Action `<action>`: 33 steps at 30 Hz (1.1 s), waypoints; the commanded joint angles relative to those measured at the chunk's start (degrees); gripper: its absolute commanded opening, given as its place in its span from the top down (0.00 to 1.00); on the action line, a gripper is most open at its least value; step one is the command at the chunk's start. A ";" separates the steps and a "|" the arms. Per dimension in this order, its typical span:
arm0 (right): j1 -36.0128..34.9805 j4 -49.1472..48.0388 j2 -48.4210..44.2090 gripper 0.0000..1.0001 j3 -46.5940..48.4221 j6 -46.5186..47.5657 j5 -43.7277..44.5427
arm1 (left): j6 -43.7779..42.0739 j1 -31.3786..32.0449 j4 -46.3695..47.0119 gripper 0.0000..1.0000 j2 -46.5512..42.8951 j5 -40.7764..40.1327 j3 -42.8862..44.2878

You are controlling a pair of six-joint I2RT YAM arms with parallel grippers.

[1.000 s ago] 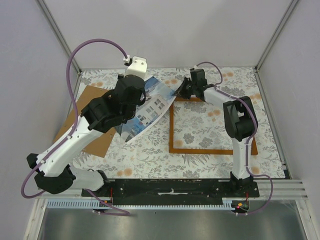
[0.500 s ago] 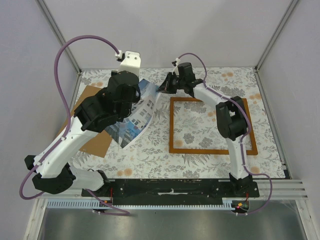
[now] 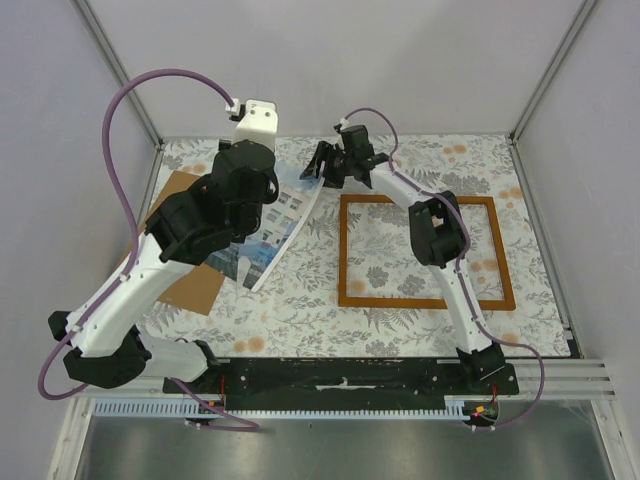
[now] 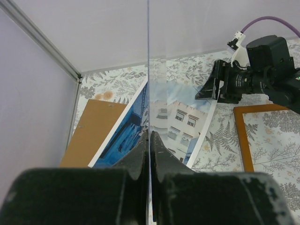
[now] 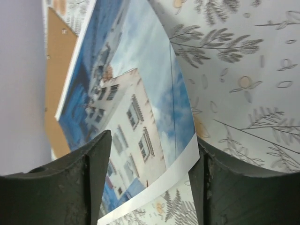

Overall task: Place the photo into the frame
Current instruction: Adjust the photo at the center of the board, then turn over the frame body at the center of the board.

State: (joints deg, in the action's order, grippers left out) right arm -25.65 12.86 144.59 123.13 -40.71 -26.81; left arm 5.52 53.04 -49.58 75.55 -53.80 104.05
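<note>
**Desk:** Where's the print?

**Operator:** I have the large paper print of blue-and-white buildings (image 3: 283, 212) over the far-left quarter of the floral-patterned counter (image 3: 300, 315). It's bowed, with its long side slanting from the far edge towards the middle. It sits between the plain brown backing board (image 3: 175, 200) by the left edge and the thin orange-brown wooden picture frame (image 3: 343, 255).

**Desk:** Left hand?

**Operator:** My left gripper (image 4: 148, 136) has its fingers pressed tight together on a thin sheet that my wrist camera sees end-on. That's a clear sheet, pinched.

**Desk:** And the right?

**Operator:** The right gripper (image 5: 151, 140) is spread wide. The print's white-bordered corner lies in the gap between the fingers (image 5: 93, 183). I can't tell whether either one touches the paper. From above, that gripper is close to the far edge, just beyond the frame's far-left corner.

**Desk:** The frame itself?

**Operator:** It's flat on the right half of the counter, with floral cloth showing inside its rails and my right arm (image 3: 440, 230) reaching across it. The print is wholly outside it, just to its left.
</note>
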 commanded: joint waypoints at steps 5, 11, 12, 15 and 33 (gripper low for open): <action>1.56 16.03 -8.35 0.15 4.84 7.74 19.05 | 0.19 -0.30 2.73 0.98 -1.72 -1.31 -1.74; 1.74 29.04 -14.77 0.10 3.96 10.39 34.70 | 1.51 -0.48 3.09 0.98 -1.72 0.45 -2.53; 1.66 31.15 -16.09 0.11 2.57 10.30 36.11 | 1.77 -0.39 3.09 0.98 -1.81 0.71 -2.62; 0.52 31.96 -23.28 0.13 -9.70 9.68 37.17 | 2.65 -0.39 3.00 0.98 -2.33 1.07 -3.41; -15.30 29.24 -33.51 0.28 -37.35 0.98 40.61 | 2.30 -0.48 3.70 0.98 -2.51 2.82 -3.06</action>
State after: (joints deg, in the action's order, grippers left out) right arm -39.92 43.81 110.48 85.62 -37.63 11.97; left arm 6.70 52.93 -49.15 73.93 -50.81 99.92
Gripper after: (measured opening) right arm 0.727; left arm 0.026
